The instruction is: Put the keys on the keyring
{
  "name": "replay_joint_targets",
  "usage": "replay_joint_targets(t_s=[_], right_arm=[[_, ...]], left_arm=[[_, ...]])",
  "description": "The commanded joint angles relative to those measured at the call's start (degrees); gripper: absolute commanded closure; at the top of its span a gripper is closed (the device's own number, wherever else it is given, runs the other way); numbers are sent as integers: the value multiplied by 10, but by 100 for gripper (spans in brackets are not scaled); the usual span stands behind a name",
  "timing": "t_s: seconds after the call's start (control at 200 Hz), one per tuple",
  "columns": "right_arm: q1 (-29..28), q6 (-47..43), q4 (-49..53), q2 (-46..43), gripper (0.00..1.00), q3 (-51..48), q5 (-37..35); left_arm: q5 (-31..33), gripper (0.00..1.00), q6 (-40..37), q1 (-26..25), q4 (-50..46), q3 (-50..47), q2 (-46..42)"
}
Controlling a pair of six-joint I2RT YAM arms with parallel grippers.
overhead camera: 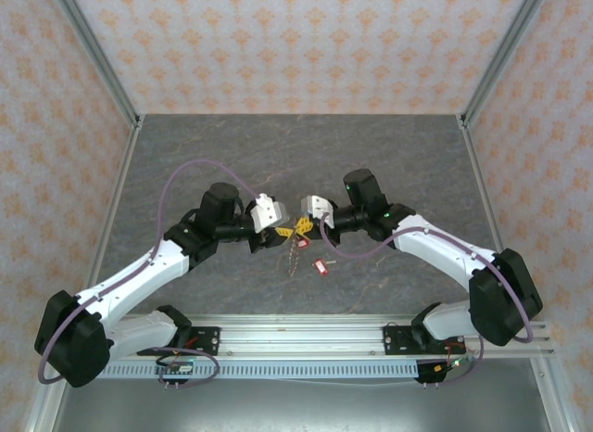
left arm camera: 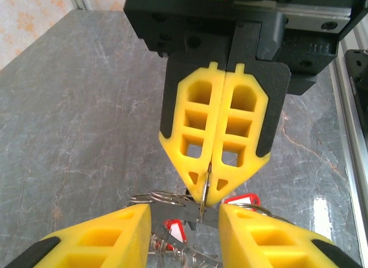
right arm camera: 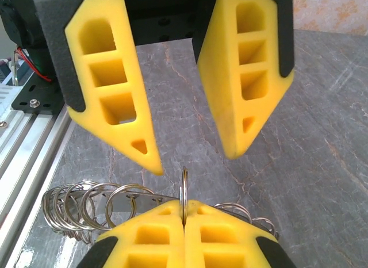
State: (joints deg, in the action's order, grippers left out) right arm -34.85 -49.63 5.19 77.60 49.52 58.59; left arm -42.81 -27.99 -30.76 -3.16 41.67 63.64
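Pinching the keyring (right arm camera: pixel 184 186) edge-on, the right gripper (right arm camera: pixel 184 211) has its yellow fingers pressed flat together on the thin wire, above the middle of the table (overhead camera: pixel 232 154).

Facing it tip to tip, the left gripper (left arm camera: pixel 185 215) stands partly open with nothing between its fingers, which straddle the hoop's lower part. Below the pinch hang the keys (left arm camera: pixel 175 230), red tags showing, beside a fan of small split rings (right arm camera: pixel 80 205); whether these are threaded on the hoop I cannot tell. One red-tagged key (overhead camera: pixel 321 265) lies loose on the grey surface, just right of the hanging bunch.
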Motion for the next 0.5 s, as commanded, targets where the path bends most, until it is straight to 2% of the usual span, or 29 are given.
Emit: replay_joint_targets(t_s=[0.0,0.125,0.255,0.495], right_arm=[[-3,-15,-1,0,100,23,37],[-4,-12,-7,1,100,23,42],[-3,1,-30,-2,100,16,45],[-3,9,-41,-5,100,12,48]], left_arm=[[-4,66,-3,-6,24,6,4],[-25,71,-20,-6,-14,27,17],[-34,71,-39,-6,-46,38,23],[-40,75,-46,-6,-66,51,35]])
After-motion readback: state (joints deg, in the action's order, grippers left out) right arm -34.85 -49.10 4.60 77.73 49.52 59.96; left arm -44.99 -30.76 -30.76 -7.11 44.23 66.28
